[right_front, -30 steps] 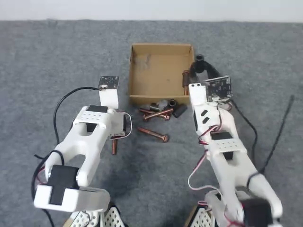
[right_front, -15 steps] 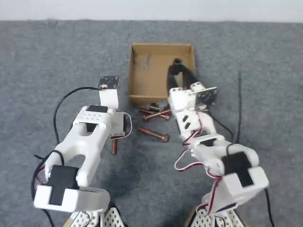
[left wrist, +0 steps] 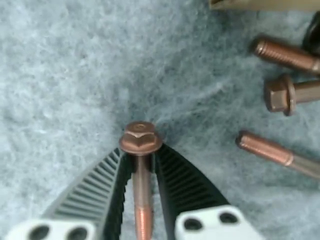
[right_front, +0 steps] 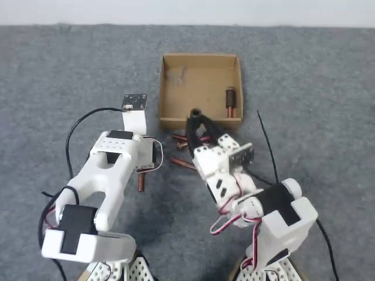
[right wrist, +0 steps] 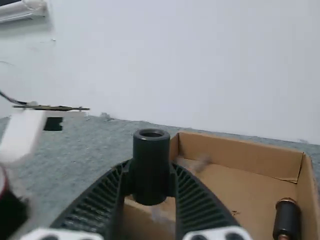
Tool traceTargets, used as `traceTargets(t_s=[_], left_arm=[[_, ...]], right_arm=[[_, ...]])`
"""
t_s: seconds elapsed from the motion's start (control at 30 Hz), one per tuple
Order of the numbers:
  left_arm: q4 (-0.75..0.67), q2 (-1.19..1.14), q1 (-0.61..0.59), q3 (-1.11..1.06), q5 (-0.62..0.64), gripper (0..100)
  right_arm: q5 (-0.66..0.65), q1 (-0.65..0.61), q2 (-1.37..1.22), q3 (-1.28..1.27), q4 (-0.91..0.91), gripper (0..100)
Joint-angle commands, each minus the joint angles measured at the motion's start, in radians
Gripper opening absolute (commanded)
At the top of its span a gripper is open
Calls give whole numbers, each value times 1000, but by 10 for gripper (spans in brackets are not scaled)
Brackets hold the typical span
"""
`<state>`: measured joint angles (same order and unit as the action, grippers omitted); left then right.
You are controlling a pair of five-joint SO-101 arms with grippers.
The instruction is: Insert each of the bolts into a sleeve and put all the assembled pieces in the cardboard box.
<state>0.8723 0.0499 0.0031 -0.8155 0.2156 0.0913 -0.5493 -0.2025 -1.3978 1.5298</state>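
The left arm [right_front: 108, 170] folds low over the table, wrist tipped down. The left pincer [left wrist: 141, 150] is clamped on a copper held bolt [left wrist: 140, 139]. Its shank runs back between the ribbed fingers [left wrist: 107, 175], and its hex head sits just past their tips, facing forward; whether it touches the floor covering cannot be told.

The right arm [right_front: 275, 216] is bent tight over its base with the wrist raised. The right pincer [right wrist: 151, 172] points forward and upward, closed around a black sleeve [right wrist: 151, 160]. The sleeve stands upright in the grip, open bore on top, rising above the fingertips.

To the right of the left pincer, well apart from its tips, three loose bolts [left wrist: 287, 95] lie on their sides. In the high view one bolt lies between the two arms, and the rest crowd beneath the right pincer, partly hidden by it.

Just beyond and below the right pincer stands the cardboard box [right_front: 161, 88], open at the top, its near wall under the sleeve. Inside it, to the right of that pincer and close to the right wall, lies an assembled piece [right_front: 230, 102], copper with a dark sleeve on it.

A black cable [right_front: 79, 126] loops off the left arm. Everything rests on grey carpet [right_front: 58, 70], and a plain white wall [right wrist: 200, 60] rises behind it
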Motion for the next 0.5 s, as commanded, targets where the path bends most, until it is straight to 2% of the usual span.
traceTargets(t_s=[0.0, 0.23, 0.47], left_arm=[[-17, 71, 5, 7, -14, 12], [-17, 71, 5, 7, -14, 12], [-20, 71, 5, 10, -14, 12]], right_arm=[[9, -35, 18, -75, 104, 7], [9, -42, 18, -222, 211, 7], [9, -27, 12, -252, 216, 7]])
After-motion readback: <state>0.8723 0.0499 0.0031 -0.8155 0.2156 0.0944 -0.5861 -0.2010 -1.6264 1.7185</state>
